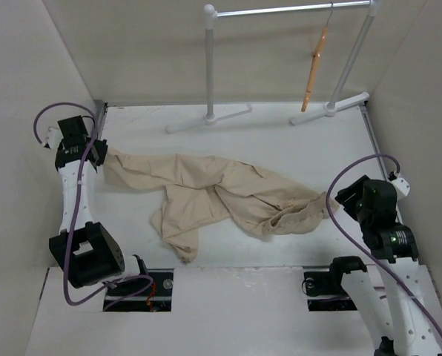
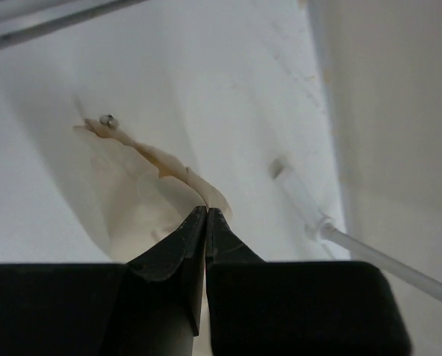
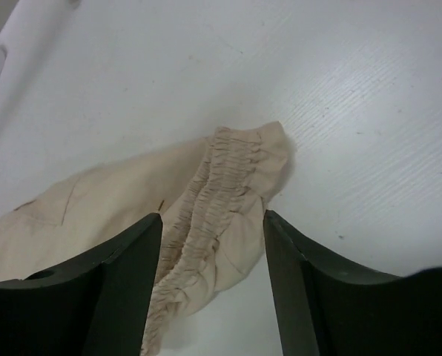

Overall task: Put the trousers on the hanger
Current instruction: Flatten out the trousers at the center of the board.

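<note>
The beige trousers (image 1: 221, 193) lie crumpled across the middle of the white table, one leg end stretched to the far left. There my left gripper (image 1: 102, 154) is shut on a thin edge of that cloth (image 2: 132, 185), pinched at the very tips of the jaws (image 2: 206, 211). My right gripper (image 1: 332, 204) stands open at the right end, its fingers well above the gathered elastic waistband (image 3: 228, 178), which rests on the table. The orange wooden hanger (image 1: 315, 67) hangs by its hook from the rail at the back right.
The white tubular clothes rack (image 1: 210, 67) stands at the back, its feet (image 1: 206, 119) on the table. One of its tubes (image 2: 384, 259) runs well to the right of my left gripper. Walls enclose the table (image 1: 295, 148) on the left, right and back.
</note>
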